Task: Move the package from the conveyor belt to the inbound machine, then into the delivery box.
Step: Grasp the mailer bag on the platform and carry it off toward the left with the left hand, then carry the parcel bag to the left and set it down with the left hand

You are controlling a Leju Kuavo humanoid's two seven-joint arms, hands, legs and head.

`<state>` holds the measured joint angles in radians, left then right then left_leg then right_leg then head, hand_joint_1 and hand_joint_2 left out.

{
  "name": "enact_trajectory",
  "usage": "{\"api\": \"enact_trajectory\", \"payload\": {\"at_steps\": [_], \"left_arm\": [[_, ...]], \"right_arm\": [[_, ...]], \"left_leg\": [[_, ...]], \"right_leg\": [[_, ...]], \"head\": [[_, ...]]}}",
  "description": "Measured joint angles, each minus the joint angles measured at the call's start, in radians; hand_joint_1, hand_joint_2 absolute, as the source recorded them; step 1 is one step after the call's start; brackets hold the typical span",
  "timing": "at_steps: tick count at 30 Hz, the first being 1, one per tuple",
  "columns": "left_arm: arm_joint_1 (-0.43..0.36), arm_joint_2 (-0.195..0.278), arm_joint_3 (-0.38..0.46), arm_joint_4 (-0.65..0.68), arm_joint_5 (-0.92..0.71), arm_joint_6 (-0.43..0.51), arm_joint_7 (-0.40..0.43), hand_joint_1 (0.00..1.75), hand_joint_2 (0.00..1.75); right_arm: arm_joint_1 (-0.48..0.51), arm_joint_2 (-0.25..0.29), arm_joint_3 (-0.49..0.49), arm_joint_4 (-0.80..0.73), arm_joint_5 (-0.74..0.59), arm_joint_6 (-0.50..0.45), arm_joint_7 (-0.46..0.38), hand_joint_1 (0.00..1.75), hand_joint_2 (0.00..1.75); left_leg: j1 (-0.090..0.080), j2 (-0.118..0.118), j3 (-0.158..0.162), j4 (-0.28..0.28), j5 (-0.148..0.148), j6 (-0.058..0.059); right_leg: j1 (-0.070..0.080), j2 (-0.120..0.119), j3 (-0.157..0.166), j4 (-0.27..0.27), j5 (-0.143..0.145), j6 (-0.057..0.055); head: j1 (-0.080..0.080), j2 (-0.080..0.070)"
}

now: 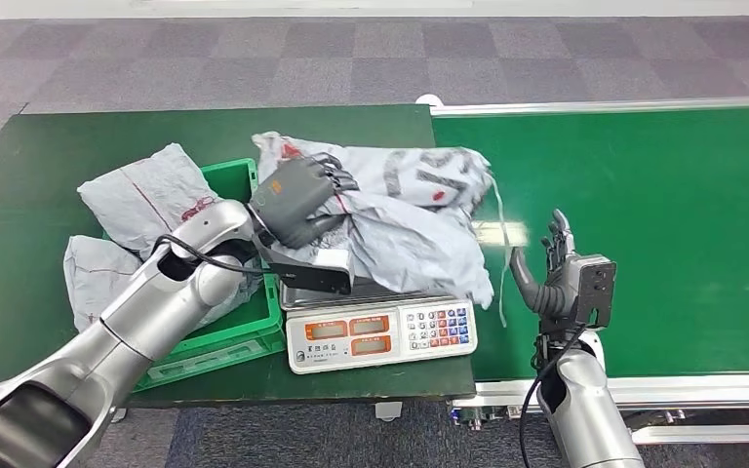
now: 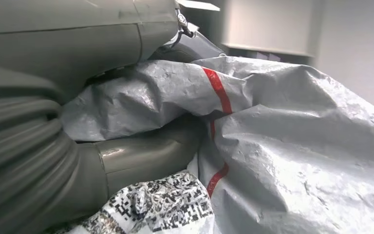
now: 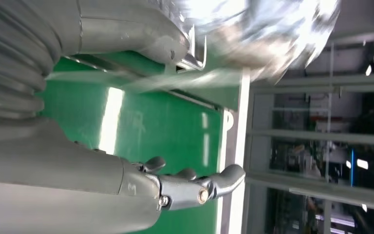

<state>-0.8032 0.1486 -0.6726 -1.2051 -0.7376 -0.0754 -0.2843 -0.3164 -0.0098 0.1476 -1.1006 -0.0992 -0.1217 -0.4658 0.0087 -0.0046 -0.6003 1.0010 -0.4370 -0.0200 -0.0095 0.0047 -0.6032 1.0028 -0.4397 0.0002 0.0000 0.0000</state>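
Observation:
A crumpled grey plastic package [image 1: 410, 210] with red and black print is held in the air above the weighing scale [image 1: 380, 331]. My left hand [image 1: 302, 200] grips the package's left end, fingers curled over the top. The left wrist view shows a fold of the package [image 2: 292, 146] caught between the thumb [image 2: 141, 151] and the fingers above it, with a printed label [image 2: 160, 204] below. My right hand [image 1: 556, 273] stands open and upright over the green conveyor belt [image 1: 663, 214], just right of the package and apart from it. Its spread fingers [image 3: 214, 183] hover above the belt [image 3: 165, 126].
A green delivery box [image 1: 229, 180] sits left of the scale, under my left forearm, holding two other grey packages [image 1: 151, 190] [image 1: 93, 273]. The scale stands at the green table's front right corner. A metal rail [image 1: 644, 390] edges the belt in front.

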Motion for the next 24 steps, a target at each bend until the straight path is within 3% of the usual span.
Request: {"api": "enact_trajectory", "payload": {"at_steps": [4, 8, 15, 17, 21, 23, 24], "left_arm": [[0.02, 0.057, 0.123, 0.103, -0.068, 0.172, 0.058, 1.75, 1.75], [0.097, 0.111, 0.275, 0.155, -0.142, 0.292, 0.101, 1.75, 1.75], [0.293, 0.137, 0.513, 0.126, -0.25, 0.36, 0.155, 1.71, 1.75], [0.332, 0.135, 0.553, 0.101, -0.268, 0.358, 0.165, 1.1, 1.75], [0.407, 0.125, 0.605, 0.039, -0.255, 0.322, 0.158, 0.74, 1.75], [0.435, 0.12, 0.62, 0.009, -0.255, 0.306, 0.165, 0.09, 1.75], [0.446, 0.117, 0.624, -0.005, -0.263, 0.301, 0.174, 0.02, 1.75]], "right_arm": [[0.01, -0.001, -0.017, -0.02, 0.014, -0.002, 0.013, 0.0, 1.75], [0.04, -0.004, -0.035, -0.048, 0.035, -0.007, 0.023, 0.0, 1.75], [0.129, -0.005, -0.067, -0.131, 0.07, -0.019, 0.032, 0.0, 1.75], [0.152, -0.005, -0.075, -0.157, 0.079, -0.019, 0.035, 0.0, 1.75], [0.19, -0.005, -0.09, -0.201, 0.09, -0.019, 0.043, 0.0, 1.75], [0.205, -0.004, -0.098, -0.219, 0.093, -0.018, 0.044, 0.0, 1.75], [0.213, -0.004, -0.101, -0.229, 0.095, -0.018, 0.045, 0.0, 1.75]], "left_leg": [[0.0, 0.004, 0.001, -0.001, 0.0, 0.0], [0.0, 0.005, 0.001, -0.001, 0.0, -0.001], [0.0, 0.004, 0.0, -0.001, -0.003, -0.001], [0.0, 0.004, 0.0, -0.001, -0.003, 0.0], [0.0, 0.004, 0.0, -0.001, -0.004, -0.001], [0.0, 0.004, 0.0, -0.001, -0.004, -0.001], [0.0, 0.004, 0.0, -0.001, -0.004, -0.001]], "right_leg": [[0.0, 0.003, -0.001, 0.001, 0.0, 0.0], [0.0, 0.004, -0.001, 0.001, -0.001, -0.002], [0.0, 0.003, -0.002, 0.0, -0.004, -0.002], [0.0, 0.003, -0.001, 0.0, -0.004, -0.001], [0.0, 0.003, -0.002, 0.0, -0.004, -0.001], [0.0, 0.003, -0.001, 0.0, -0.004, -0.001], [0.0, 0.002, -0.001, 0.0, -0.004, -0.001]], "head": [[0.0, 0.0], [0.0, 0.0], [0.0, 0.0], [0.0, 0.0], [0.0, 0.0], [0.0, 0.0], [0.0, 0.0]]}}
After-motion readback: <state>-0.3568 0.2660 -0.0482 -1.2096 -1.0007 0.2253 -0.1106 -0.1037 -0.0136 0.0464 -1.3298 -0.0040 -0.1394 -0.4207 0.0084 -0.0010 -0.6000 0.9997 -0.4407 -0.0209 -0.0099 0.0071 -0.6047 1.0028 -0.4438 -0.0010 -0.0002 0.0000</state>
